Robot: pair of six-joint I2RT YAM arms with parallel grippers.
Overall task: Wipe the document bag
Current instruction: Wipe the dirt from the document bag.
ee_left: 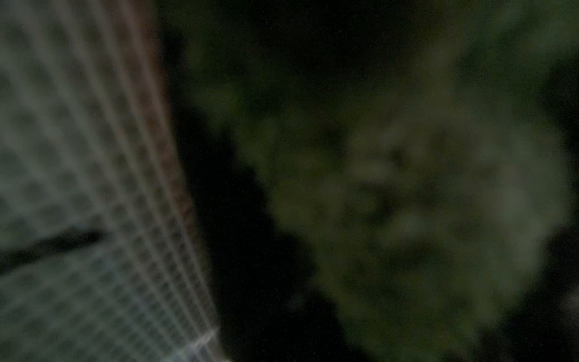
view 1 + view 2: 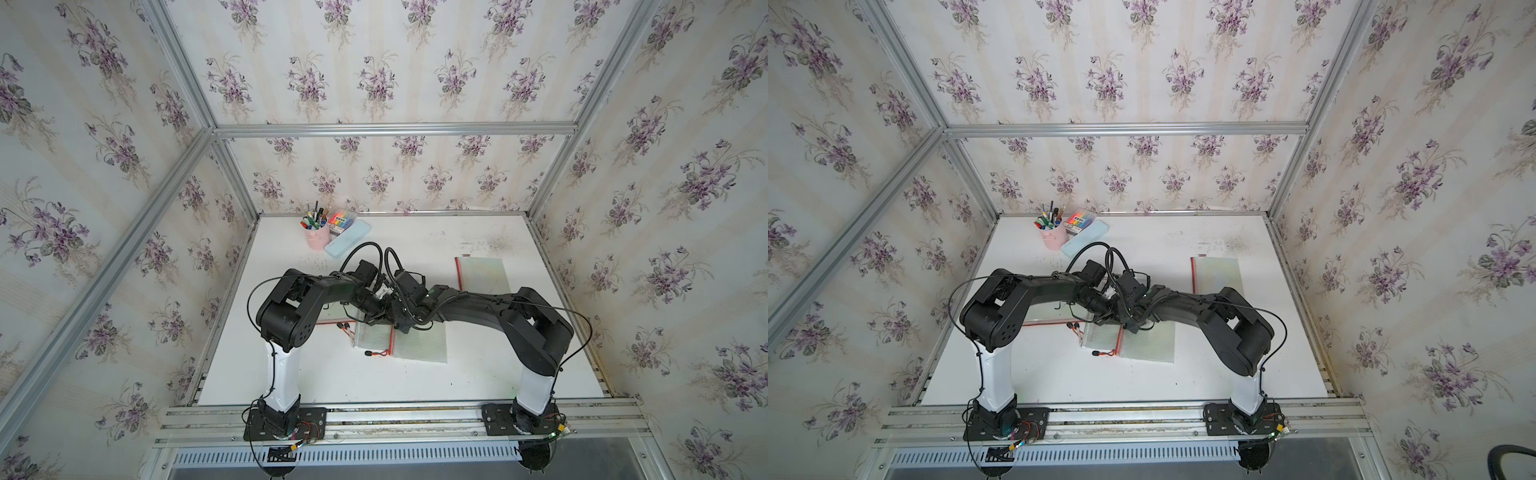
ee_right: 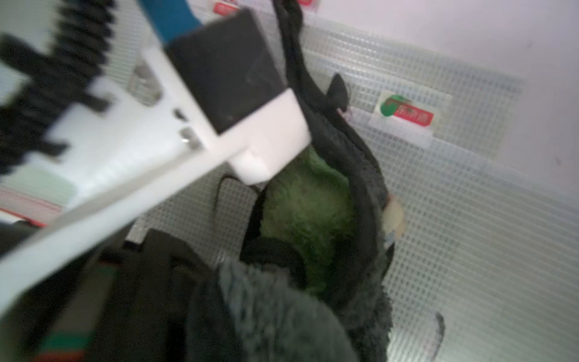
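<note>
- The white desk (image 2: 478, 374) carries everything. It looks smooth, so we expect little friction under anything flat.
- The document bag (image 2: 419, 347) lies flat at the desk's middle, directly under both wrists. The right wrist view shows its clear gridded plastic (image 3: 470, 219). We judge it light, thin, floppy and slick. It will likely slide or ripple under a stroke, so we would pin it with a flat press near an edge, not pinch it.
- The cloth (image 3: 307, 203), fuzzy, green and dark, sits bunched on the bag. It is soft and will drag easily.
- The left gripper (image 3: 269, 156) has its jaws pressed together, with the tip at the cloth's edge.
- The right gripper (image 2: 402, 324) is buried in cloth, so we cannot tell how its jaws stand.
- The red zip (image 2: 391, 340) is the stiffest strip, and a good place to hold the bag down.
</note>
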